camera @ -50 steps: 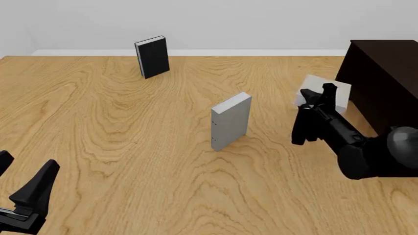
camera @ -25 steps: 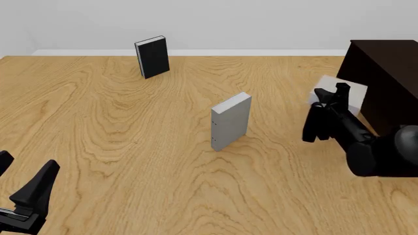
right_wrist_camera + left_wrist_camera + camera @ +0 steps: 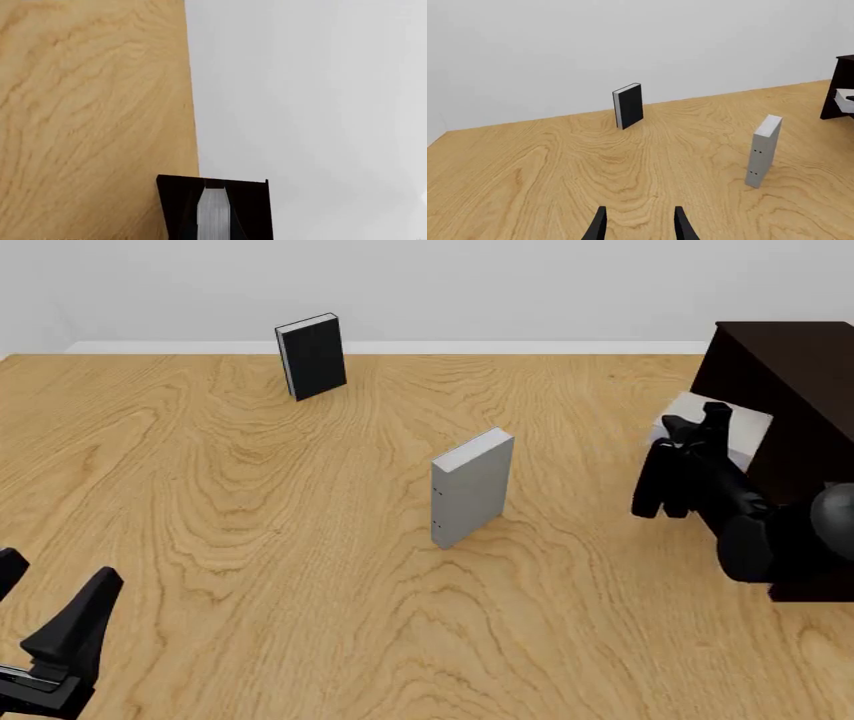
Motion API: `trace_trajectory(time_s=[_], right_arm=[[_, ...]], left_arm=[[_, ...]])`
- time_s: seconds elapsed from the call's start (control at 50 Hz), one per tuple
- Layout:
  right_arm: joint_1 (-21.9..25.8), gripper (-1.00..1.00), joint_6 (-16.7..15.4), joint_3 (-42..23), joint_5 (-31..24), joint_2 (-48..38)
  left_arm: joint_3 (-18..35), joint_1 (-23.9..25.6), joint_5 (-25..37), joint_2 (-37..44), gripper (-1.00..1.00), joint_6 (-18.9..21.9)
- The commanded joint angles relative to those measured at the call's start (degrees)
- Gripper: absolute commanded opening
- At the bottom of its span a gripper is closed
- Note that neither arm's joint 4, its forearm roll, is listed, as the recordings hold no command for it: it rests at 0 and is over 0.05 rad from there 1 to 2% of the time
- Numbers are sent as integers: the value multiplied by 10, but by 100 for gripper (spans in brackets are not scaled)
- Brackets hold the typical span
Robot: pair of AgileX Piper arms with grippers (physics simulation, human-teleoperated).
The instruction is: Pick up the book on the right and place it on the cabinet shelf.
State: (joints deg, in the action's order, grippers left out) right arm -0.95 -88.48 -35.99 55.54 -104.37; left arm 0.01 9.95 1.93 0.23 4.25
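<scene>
Book (image 3: 721,428) | clamped in right hand (image 3: 701,430) | beside cabinet shelf (image 3: 787,390)

Right arm (image 3: 767,535): matte black, rounded joint housing nearest the cabinet (image 3: 787,370), slimmer segmented link ahead of it. Right gripper (image 3: 694,430): black, two narrow flat fingers. Left gripper (image 3: 47,640): black, two tapered, wedge-shaped fingers (image 3: 683,227). No markings, cables or screws were discernible.
</scene>
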Motion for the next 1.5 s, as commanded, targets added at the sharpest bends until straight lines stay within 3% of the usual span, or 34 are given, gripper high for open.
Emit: trace_trajectory(time_s=[0.02, 0.22, 0.3, 0.34, 0.48, 0.64, 0.74, 0.78, 0.82, 0.84, 0.88, 0.92, 1.2, 1.24, 1.26, 1.3, 1.4, 1.44, 1.5], right_arm=[[-16, -100, 9, -21, -3, -11], [-34, -100, 18, -37, -13, -17], [-44, -100, 5, -36, -4, -29], [-42, -100, 16, -39, -14, -21], [-53, -100, 0, -53, -20, -29], [-61, -100, 23, -79, -42, -28], [-67, -100, 12, -84, -38, -43], [-72, -100, 33, -97, -51, -35], [-72, -100, 29, -99, -53, -39], [-75, -100, 46, -107, -64, -32], [-78, -100, 23, -108, -54, -49], [-79, -100, 41, -119, -65, -42], [-85, -100, 27, -154, -73, -79], [-86, -100, 39, -161, -77, -77], [-89, -100, 26, -159, -72, -85], [-90, -100, 42, -163, -81, -80], [-96, -100, 23, -153, -65, -97], [-101, -100, 37, -155, -69, -91], [-105, -100, 32, -149, -64, -97]], left_arm=[[0, 0, 0, 0, 100, 0], [0, -1, 0, 0, 100, 1], [0, 0, 1, 0, 100, 1], [0, 1, 1, 1, 100, 2], [0, 0, 2, 1, 100, 2], [0, 0, 4, 1, 100, 5], [0, 0, 7, -1, 100, 5], [0, 0, 8, -2, 100, 6], [0, 0, 8, -1, 100, 7], [0, 0, 9, -1, 100, 6], [0, 3, 11, -2, 100, 7], [0, 3, 11, -2, 100, 7], [0, 3, 18, -2, 100, 10], [0, 3, 19, -2, 100, 11], [0, 3, 19, -2, 100, 11], [0, 3, 20, -2, 100, 11], [0, 3, 21, -2, 100, 12], [0, 3, 21, -2, 100, 11], [0, 4, 22, -2, 100, 11]])
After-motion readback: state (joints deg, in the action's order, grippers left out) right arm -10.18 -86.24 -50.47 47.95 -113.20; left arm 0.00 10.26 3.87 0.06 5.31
